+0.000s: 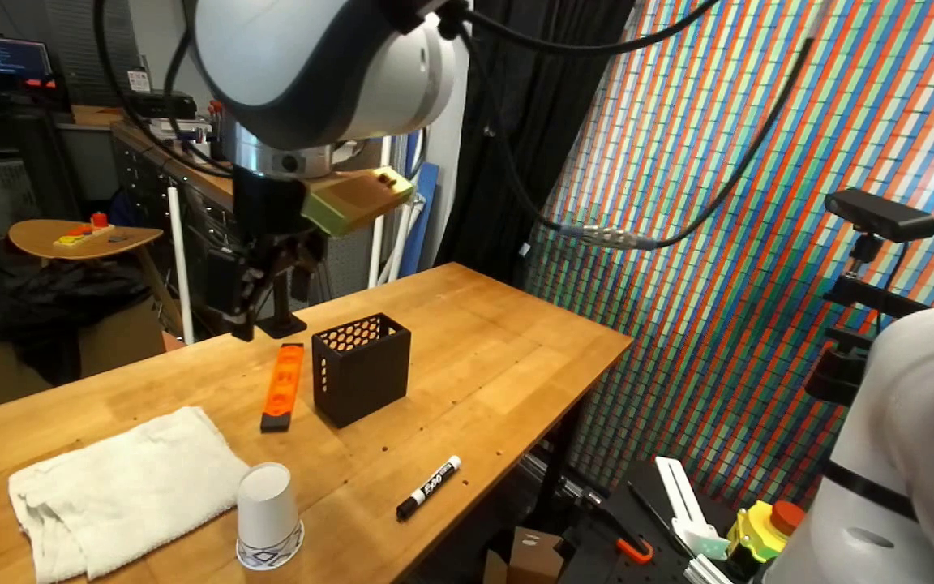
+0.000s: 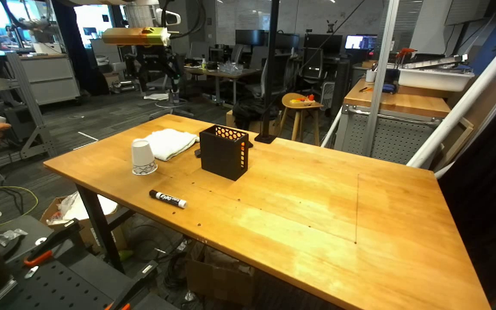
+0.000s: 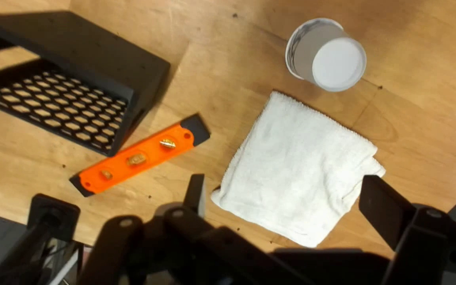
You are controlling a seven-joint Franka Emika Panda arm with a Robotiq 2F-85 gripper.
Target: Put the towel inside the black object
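Closest to the wrist camera, the gripper is showing along the bottom of that view, apart from the black basket. Out in front of the basket in both exterior views, one marker pen is lying on the table, carrying the word EXPO on its barrel; far behind the basket, in an exterior view, a monitor is displaying lines too small to read. One basket is standing with its open mouth upward, a honeycomb of holes piercing its wall. Just beside it, one orange level with black ends is lying flat, three vials sitting along its length. One white towel is lying folded on the table, outside the basket, with the level resting between the two. One white cup is standing upside down to the basket's left in both exterior views, just beside the towel, a patterned band running around it near the rim. Higher than the basket, the gripper's two fingers are standing wide apart, bare air filling the gap, and in the wrist view the towel is appearing between them, lower down.
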